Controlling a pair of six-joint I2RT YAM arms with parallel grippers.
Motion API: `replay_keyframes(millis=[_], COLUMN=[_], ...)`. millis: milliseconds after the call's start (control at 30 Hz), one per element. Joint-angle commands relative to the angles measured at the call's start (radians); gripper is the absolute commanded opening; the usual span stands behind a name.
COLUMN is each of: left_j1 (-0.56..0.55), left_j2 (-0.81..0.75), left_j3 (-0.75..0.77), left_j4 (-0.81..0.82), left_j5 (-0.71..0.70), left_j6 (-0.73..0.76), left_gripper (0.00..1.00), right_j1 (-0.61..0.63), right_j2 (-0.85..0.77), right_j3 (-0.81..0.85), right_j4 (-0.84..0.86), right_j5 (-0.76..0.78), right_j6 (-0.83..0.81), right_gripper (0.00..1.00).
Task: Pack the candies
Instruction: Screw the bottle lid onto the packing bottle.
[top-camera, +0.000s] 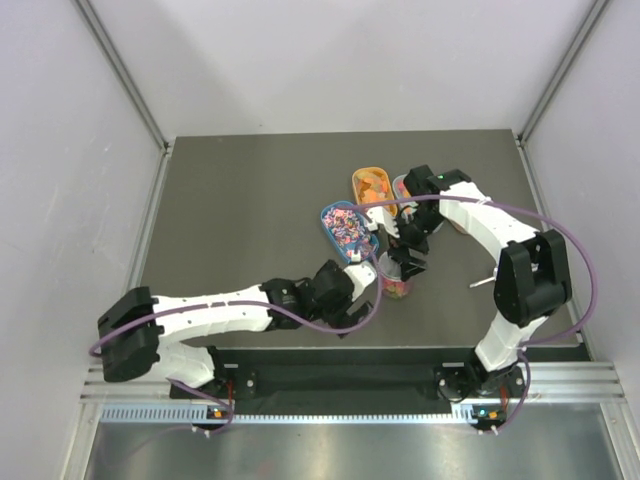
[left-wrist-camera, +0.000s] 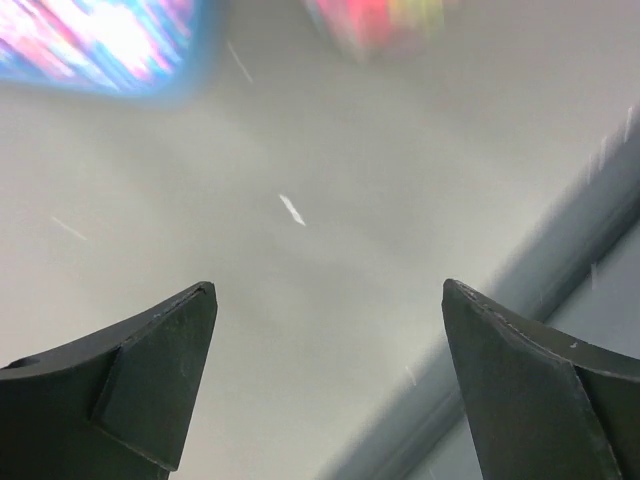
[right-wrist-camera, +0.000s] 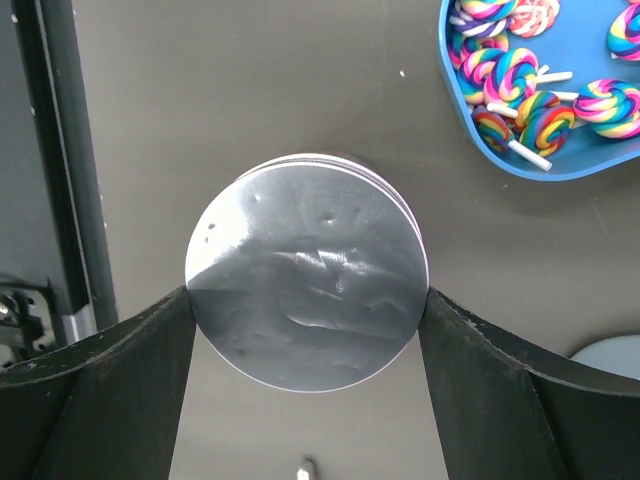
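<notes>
Nearest: left end effector (left-wrist-camera: 328, 290) wide open and empty, low over bare table (left-wrist-camera: 330, 180), forearm stretched flat from near-left toward centre, candy cup (top-camera: 398, 288) just ahead-right. Next: right end effector (right-wrist-camera: 308, 296) slanting down off a high arched elbow, clamped across the rim of the clear round lid (right-wrist-camera: 300, 340). Beyond: swirl lollipops (right-wrist-camera: 510, 80) in blue oval tray (right-wrist-camera: 565, 172), long axis far-left to near-right, just past both end effectors; orange gummies (top-camera: 373, 187) farther back.
</notes>
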Motion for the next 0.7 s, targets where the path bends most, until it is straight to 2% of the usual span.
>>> replay_keyframes(millis=[0, 100, 200, 233, 300, 367, 400, 433, 500, 533, 633, 667], left_j1=[0.027, 0.051, 0.122, 0.149, 0.162, 0.17, 0.17, 0.168, 0.162, 0.124, 0.05, 0.036], left_j2=[-0.058, -0.065, -0.003, 0.018, 0.018, -0.012, -0.023, -0.031, -0.022, -0.011, 0.015, 0.017], left_j3=[0.093, 0.111, 0.264, 0.35, 0.412, 0.492, 0.519, 0.567, 0.602, 0.637, 0.644, 0.642], left_j4=[0.129, 0.328, 0.294, 0.268, 0.236, 0.168, 0.139, 0.069, 0.024, -0.032, 0.004, 0.022], left_j5=[-0.164, -0.265, -0.279, -0.247, -0.197, -0.056, -0.016, 0.079, 0.138, 0.124, 0.078, 0.013], left_j6=[0.154, 0.26, 0.267, 0.294, 0.349, 0.34, 0.287, 0.249, 0.131, 0.124, 0.223, 0.236], left_gripper=[0.99, 0.99, 0.99, 0.99, 0.99, 0.99, 0.99, 0.99, 0.99, 0.99, 0.99, 0.99], right_j1=[0.022, 0.039, 0.041, 0.043, 0.042, 0.041, 0.041, 0.039, 0.039, 0.039, 0.043, 0.041], right_j2=[0.105, 0.093, 0.062, 0.038, 0.01, -0.036, -0.056, -0.099, -0.151, -0.197, -0.257, -0.269], right_j3=[-0.046, -0.052, -0.079, -0.107, -0.156, -0.191, -0.229, -0.249, -0.318, -0.341, -0.401, -0.407], right_j4=[0.098, 0.109, 0.127, 0.129, 0.144, 0.155, 0.167, 0.179, 0.236, 0.254, 0.33, 0.339], right_j5=[0.069, 0.097, 0.128, 0.144, 0.16, 0.181, 0.19, 0.2, 0.203, 0.207, 0.218, 0.215], right_j6=[0.013, -0.009, -0.022, -0.033, -0.052, -0.073, -0.075, -0.076, -0.099, -0.12, -0.116, -0.113], right_gripper=[0.58, 0.58, 0.58, 0.58, 0.58, 0.58, 0.59, 0.64, 0.83, 0.99, 1.0, 1.0])
